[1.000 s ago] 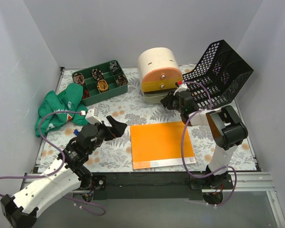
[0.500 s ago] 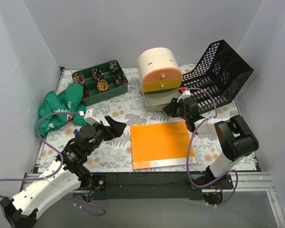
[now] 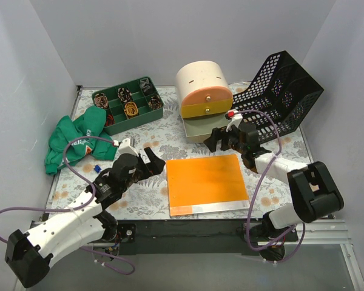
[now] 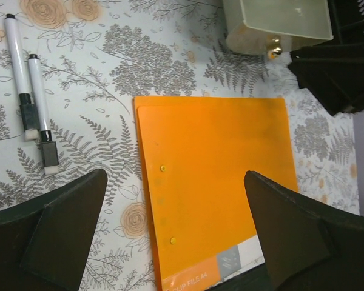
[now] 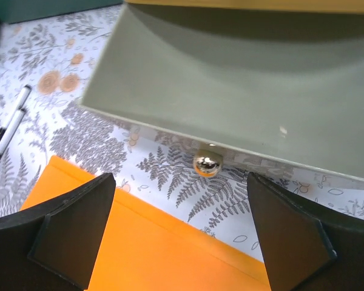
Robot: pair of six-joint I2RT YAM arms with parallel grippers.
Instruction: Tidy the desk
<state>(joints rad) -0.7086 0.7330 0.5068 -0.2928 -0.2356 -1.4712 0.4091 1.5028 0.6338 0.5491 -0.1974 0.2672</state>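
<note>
Hovering spread wide and empty, right gripper faces the knob of the pulled-out grey drawer at 1 o'clock on the desk, which fills the walled floor, probably for loading. Left gripper, equally wide, hangs just left of the orange folder near 6 o'clock, likely lining up a grab.

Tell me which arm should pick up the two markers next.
Probably left. The left gripper hangs open near the two markers, which lie just beside its finger in the wrist view. The right gripper, also open, faces the drawer knob, farther from them.
</note>
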